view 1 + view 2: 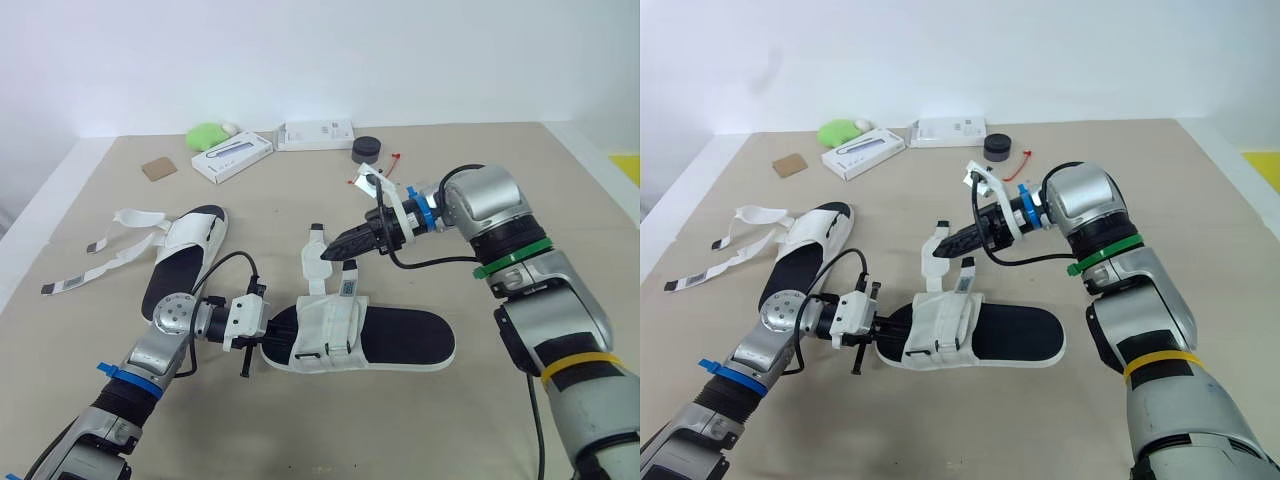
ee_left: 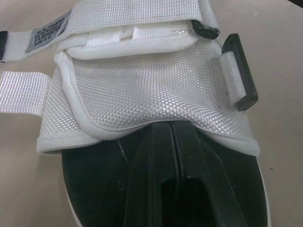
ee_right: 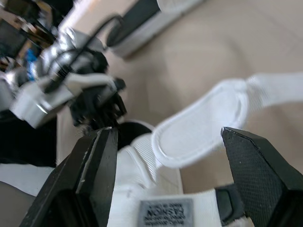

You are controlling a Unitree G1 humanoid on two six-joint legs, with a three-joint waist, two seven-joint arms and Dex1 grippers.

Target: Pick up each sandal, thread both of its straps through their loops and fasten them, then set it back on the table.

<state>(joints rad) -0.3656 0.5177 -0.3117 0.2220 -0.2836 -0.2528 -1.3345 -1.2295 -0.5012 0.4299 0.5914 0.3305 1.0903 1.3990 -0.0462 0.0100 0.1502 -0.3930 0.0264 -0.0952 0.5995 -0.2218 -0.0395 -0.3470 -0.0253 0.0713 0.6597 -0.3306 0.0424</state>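
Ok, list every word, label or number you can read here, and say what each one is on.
"FASHION", seen upside down and only just legible: grey strap tag on the near sandal.
Tilted grey tag in the left wrist view: too blurred to read with certainty.
Print on the angled white box and the flat white box: too small to read.
Strap-end tag on the far sandal: too small to read.

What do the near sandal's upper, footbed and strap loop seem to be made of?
Upper: white woven fabric, matte; a fine weave grid shows. Footbed: black, probably foam or rubber; smooth, scuffed. Strap loop: black, likely hard plastic; crisp edges.
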